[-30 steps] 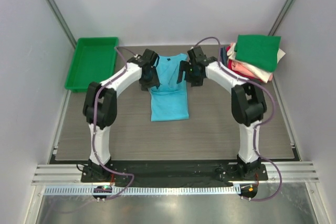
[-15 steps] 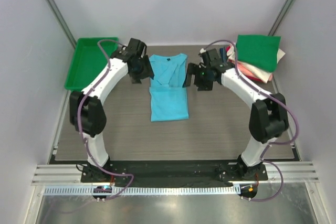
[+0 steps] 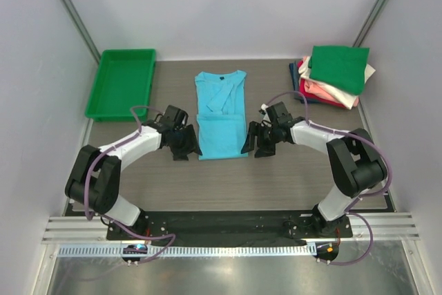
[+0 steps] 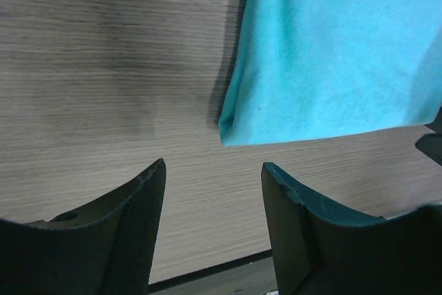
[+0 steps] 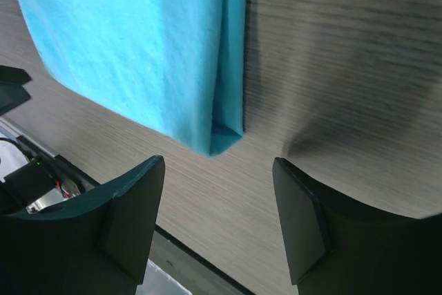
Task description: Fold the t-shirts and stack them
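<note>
A turquoise t-shirt (image 3: 221,114) lies flat in the middle of the table, its sides folded in to a long strip, collar at the far end. My left gripper (image 3: 189,149) is open and empty beside the shirt's near left corner (image 4: 228,135). My right gripper (image 3: 251,147) is open and empty beside the shirt's near right corner (image 5: 222,139). Neither touches the cloth. A stack of folded t-shirts (image 3: 333,77) with a green one on top sits at the far right.
A rigid green plastic tray (image 3: 121,82) stands at the far left. Grey walls close in both sides. The table's near edge and a black strip (image 3: 228,220) lie just below the grippers.
Both grippers have left the shirt's far sleeve area and come down the table to its near corners. The sleeves now lie folded in on the shirt.
</note>
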Motion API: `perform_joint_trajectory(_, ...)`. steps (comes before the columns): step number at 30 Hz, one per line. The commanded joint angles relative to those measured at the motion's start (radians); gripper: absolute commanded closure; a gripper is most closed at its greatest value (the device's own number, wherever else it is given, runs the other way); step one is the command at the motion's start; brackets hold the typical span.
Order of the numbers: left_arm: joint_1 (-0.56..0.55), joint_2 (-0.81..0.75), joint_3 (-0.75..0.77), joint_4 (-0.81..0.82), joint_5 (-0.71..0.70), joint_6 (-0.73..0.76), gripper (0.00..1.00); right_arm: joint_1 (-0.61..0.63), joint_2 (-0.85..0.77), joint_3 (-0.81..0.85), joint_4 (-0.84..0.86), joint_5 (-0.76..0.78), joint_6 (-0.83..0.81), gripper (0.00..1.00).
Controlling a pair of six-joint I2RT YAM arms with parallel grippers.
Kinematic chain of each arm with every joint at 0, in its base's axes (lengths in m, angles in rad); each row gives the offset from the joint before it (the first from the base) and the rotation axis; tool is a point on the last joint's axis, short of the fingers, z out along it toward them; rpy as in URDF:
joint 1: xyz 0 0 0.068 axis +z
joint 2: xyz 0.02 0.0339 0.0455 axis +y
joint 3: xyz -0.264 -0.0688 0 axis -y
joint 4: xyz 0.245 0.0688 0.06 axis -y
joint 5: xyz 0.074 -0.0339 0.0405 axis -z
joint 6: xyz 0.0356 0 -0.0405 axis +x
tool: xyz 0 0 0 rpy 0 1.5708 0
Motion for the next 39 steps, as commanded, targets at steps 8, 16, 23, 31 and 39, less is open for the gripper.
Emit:
perform_joint_trajectory(8,-0.012,0.007,-0.095,0.248,0.065,-0.035,0.45,0.011,0.066,-0.095,0.2,-0.044,0.036,0.54)
perform_joint_trajectory(16,-0.015,0.064,-0.105,0.267,0.064,-0.035,0.51,0.01,0.066,-0.106,0.204,-0.05,0.022,0.74)
perform_joint_trajectory(23,-0.026,0.073,-0.151,0.327,0.05,-0.069,0.57,0.01,0.073,-0.108,0.203,-0.061,0.016,0.82)
perform_joint_trajectory(31,-0.044,0.109,-0.14,0.353,0.047,-0.095,1.0,0.01,0.043,-0.131,0.212,-0.069,0.019,0.99)
perform_joint_trajectory(39,-0.13,-0.121,-0.186,0.168,-0.065,-0.121,1.0,0.017,-0.194,-0.24,0.134,-0.054,0.039,0.99)
